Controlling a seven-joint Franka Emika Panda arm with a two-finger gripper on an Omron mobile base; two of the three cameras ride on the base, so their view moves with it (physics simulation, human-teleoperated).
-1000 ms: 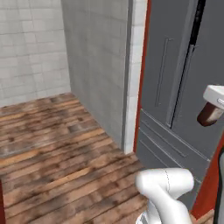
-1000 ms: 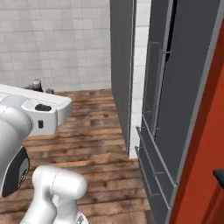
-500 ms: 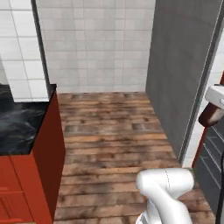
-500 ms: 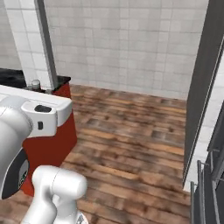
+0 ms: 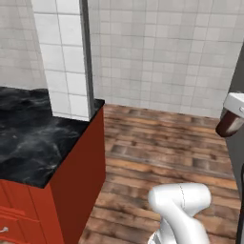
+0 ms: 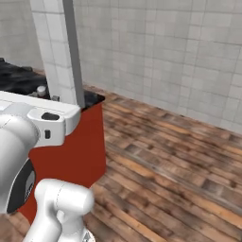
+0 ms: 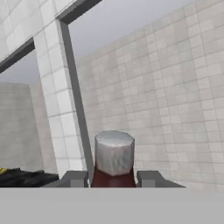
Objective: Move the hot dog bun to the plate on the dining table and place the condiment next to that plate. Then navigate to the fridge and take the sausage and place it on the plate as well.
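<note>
Rotation of the base is the change: one second back both base views face the dark grey fridge doors; half a second back the fridge sits at the picture edge with a red cabinet entering; now the fridge is nearly gone and a black marble tabletop (image 5: 28, 138) on a red base (image 5: 78, 176) occupies the left base view. The whole picture shifts together, so the camera has turned; the room itself has not moved.

The bottle (image 7: 113, 166) travels with the arm. In the hand view it stands upright between the two dark fingers (image 7: 74, 178), its grey cap above a dark red body, and the fingers hold it on both sides at a narrow spacing. In the left base view the bottle's rounded dark body (image 5: 230, 125) hangs below the white hand at the right edge, well apart from the tabletop and above the wooden floor (image 5: 162, 147).

Judgement: the condiment step is in transit. The base appears to be turning toward a marble-topped counter; whether this is the dining table cannot be told, since a white tiled pillar (image 5: 64, 57) stands on it and no plate is visible near the pillar. The bottle is not yet placed. The next move calls for further driving until the plate is in view, with the grip maintained. The sausage step is not yet done.
</note>
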